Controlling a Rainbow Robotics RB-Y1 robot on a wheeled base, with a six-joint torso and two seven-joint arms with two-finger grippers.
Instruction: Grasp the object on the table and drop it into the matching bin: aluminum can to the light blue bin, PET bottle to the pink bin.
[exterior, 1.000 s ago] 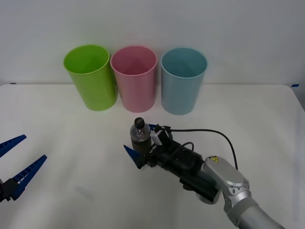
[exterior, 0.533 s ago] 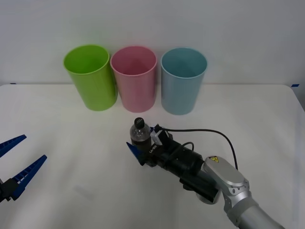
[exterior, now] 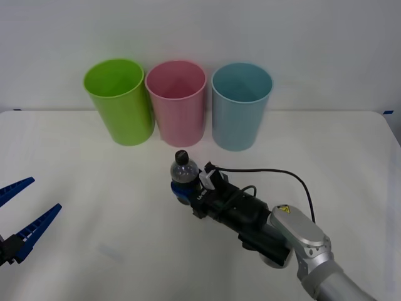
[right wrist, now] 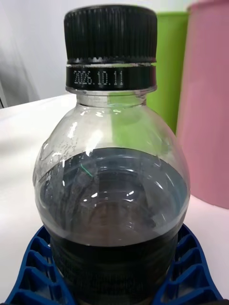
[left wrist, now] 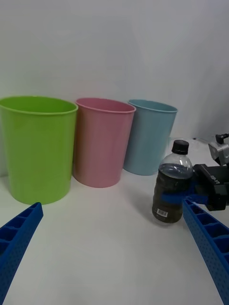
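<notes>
Right gripper fingers closed in since earlier, now clamping PET bottle; left gripper fingers apart.

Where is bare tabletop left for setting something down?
Bare white table lies between the open left gripper and the small clear plastic bottle held by the right gripper, and right of the light blue bin. Crowded: the lime green bin, pink bin row.
</notes>
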